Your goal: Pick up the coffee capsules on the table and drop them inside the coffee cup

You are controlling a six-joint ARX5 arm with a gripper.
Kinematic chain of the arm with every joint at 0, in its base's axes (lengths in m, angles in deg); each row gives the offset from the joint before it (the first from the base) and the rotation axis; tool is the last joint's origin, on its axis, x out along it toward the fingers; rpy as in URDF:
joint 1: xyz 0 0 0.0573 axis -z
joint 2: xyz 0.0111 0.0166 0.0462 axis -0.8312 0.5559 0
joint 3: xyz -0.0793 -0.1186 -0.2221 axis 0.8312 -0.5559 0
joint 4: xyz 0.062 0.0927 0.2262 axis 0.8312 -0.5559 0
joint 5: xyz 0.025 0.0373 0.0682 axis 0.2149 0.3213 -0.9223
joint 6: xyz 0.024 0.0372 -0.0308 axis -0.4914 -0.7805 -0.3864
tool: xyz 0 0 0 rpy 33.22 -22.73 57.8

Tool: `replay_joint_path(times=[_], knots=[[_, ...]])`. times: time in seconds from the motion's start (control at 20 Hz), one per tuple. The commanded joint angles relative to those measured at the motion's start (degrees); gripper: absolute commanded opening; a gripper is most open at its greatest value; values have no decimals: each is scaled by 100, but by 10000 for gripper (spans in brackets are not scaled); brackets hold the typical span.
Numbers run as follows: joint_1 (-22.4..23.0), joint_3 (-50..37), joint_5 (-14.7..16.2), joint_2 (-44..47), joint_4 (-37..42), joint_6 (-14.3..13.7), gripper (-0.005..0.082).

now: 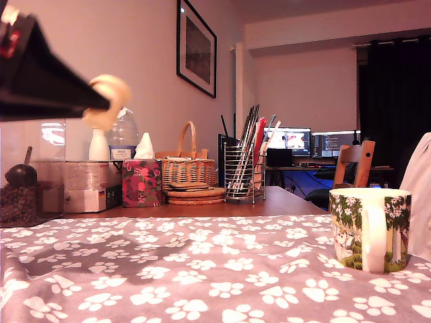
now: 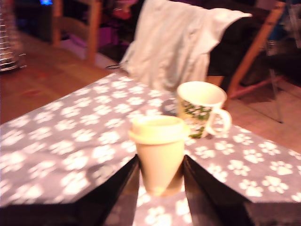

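A wire utensil holder [image 1: 244, 176], wicker basket [image 1: 188, 168], floral tissue box [image 1: 141, 182], framed picture [image 1: 196, 48] and lit monitors [image 1: 288, 141] in the background.

Exterior view: pincer [image 1: 101, 101] cut off by the left edge and blurred; capsule [image 1: 108, 97] smeared by motion, lower body partly hidden. Coffee cup [image 1: 370, 229] interior unseen. Wrist view: whole picture soft; capsule's narrow end visible between the fingers [image 2: 117, 188]; surface [image 2: 70, 136] cropped.

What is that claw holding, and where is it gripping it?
The claw holds a small cream coffee capsule. Its two black fingers pinch the narrow lower part, with the wide rim left free. It hangs in the air above the cloth, not yet over the mug.
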Motion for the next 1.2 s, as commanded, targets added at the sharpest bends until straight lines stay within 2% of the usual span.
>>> replay_joint_path(times=[0.0,0.4,0.95,1.15], knots=[[133,46,7,184,282,-22,110],[544,50,2,925,1305,-13,110],[754,83,0,1694,2435,-2,110],[868,280,0,2000,2592,-4,110]])
